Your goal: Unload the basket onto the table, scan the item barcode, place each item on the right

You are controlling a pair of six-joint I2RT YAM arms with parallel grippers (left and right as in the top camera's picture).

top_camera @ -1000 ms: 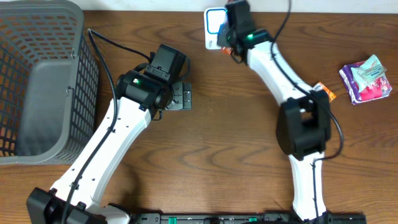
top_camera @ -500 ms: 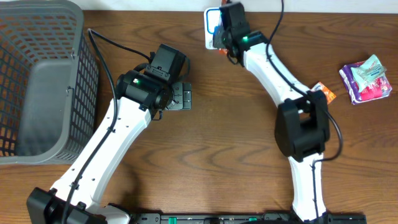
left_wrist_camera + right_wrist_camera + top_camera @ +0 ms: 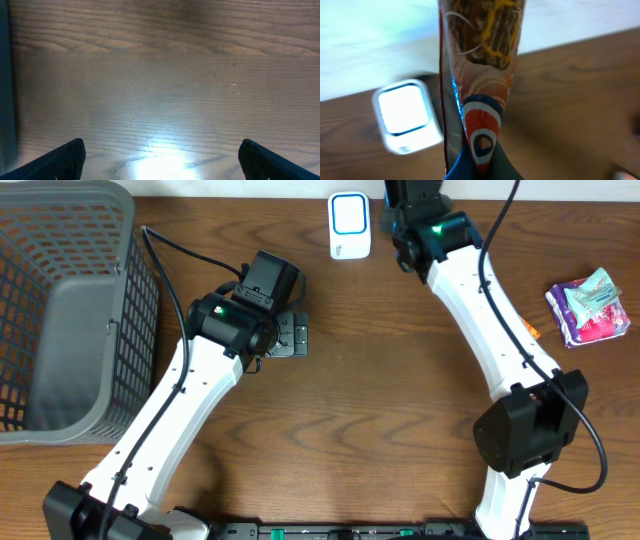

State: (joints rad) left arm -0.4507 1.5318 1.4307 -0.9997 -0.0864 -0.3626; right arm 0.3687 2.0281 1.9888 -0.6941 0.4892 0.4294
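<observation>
- The right gripper [image 3: 479, 169] has swung off the scanner [image 3: 349, 225] along the tabletop's far edge, toward the right edge; the scanner's white face, covered a moment ago, now shows whole.
- Its jaws stay pinched on the snack packet [image 3: 480, 60]; the packet is in the air just beside the scanner, no longer over it.
- That looks like the end of a scanning pass; whether the barcode registered cannot be told.
- The left gripper [image 3: 162, 161] has not moved; spread wide and empty over bare wood near the tabletop's middle.
</observation>
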